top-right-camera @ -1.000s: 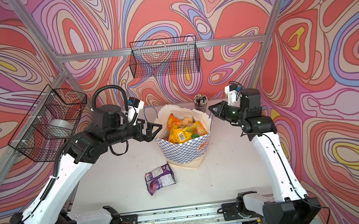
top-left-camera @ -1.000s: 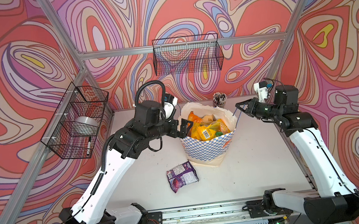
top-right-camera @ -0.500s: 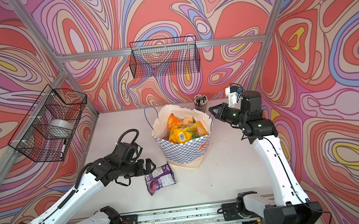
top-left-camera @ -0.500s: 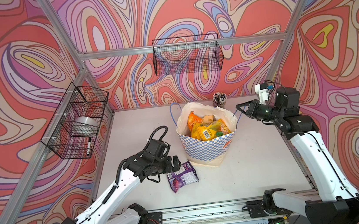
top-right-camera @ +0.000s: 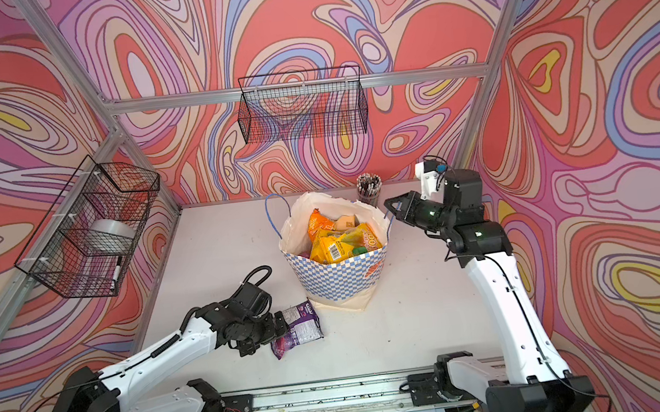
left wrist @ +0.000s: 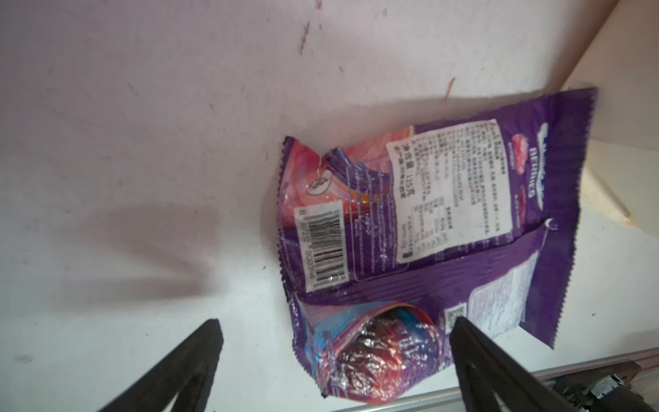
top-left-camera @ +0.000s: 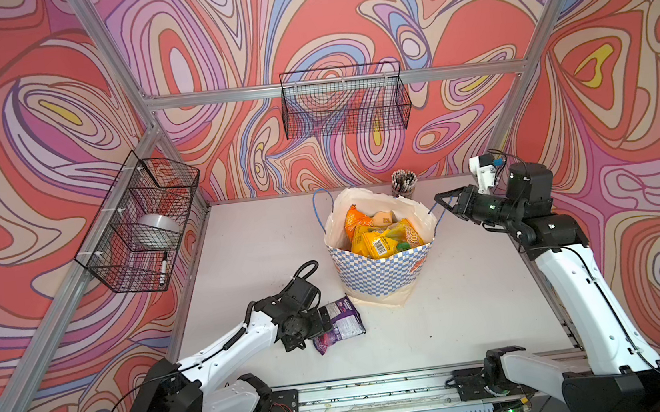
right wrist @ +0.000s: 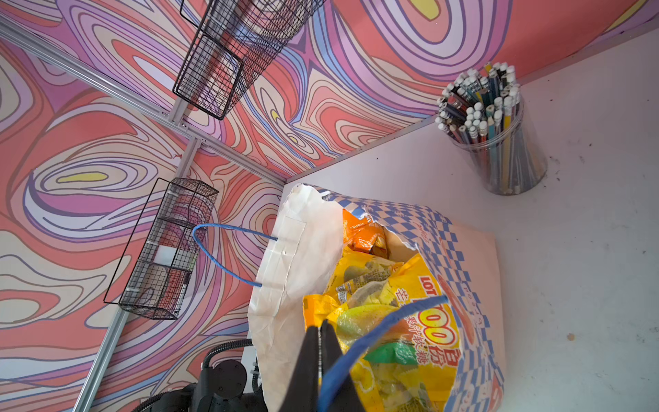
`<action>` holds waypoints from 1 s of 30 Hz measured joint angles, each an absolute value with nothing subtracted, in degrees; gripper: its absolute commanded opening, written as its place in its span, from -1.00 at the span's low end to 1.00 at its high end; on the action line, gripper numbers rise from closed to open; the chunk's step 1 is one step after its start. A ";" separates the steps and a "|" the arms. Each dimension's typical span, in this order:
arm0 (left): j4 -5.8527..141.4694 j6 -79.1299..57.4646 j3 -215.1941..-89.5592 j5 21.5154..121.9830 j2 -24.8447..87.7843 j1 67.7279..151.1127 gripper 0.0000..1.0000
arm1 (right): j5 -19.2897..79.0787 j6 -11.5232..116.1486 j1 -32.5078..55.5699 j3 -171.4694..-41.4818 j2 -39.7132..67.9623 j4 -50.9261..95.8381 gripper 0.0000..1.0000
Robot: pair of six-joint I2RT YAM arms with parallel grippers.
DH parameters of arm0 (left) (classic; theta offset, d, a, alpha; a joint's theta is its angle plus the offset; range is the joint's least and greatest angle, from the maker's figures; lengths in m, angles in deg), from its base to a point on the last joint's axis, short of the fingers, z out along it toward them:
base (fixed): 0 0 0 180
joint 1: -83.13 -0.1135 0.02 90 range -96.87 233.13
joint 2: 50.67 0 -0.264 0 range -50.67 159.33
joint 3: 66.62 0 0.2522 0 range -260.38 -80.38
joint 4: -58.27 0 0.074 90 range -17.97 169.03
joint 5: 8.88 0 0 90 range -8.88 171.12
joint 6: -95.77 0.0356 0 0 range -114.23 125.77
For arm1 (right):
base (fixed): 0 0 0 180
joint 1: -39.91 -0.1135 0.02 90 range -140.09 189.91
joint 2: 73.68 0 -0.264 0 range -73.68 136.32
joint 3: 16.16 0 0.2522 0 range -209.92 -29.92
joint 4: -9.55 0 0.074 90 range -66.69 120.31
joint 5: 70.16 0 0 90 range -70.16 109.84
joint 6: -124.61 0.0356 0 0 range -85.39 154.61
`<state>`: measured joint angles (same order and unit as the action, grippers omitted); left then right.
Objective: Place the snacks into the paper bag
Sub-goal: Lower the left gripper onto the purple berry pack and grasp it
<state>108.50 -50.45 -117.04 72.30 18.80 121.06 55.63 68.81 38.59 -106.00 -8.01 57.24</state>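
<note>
Wide-open left gripper (top-left-camera: 325, 319), come down from the blue-checkered paper bag (top-left-camera: 386, 276), partly hides the crinkly purple snack packet (top-left-camera: 344, 322); right gripper (right wrist: 321, 330) pinches the blue cord handle (right wrist: 392, 321).

robot lab: alu frame (top-left-camera: 332, 84), printed walls (top-left-camera: 58, 97)

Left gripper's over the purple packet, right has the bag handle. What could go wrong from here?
1. The open left gripper spans only one end of the purple packet, with one finger over bare table. Closing may pinch just an edge and slip.
2. The paper bag is filled near its rim with yellow packets, so another may slide off.
3. The right gripper is shut on the thin blue cord handle. A harder pull could tip the bag.
</note>
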 measured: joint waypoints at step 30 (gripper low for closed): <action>99.29 -59.13 -118.00 77.46 26.60 126.70 -0.22 | 55.57 68.74 38.59 -105.97 -8.34 57.81 -1.00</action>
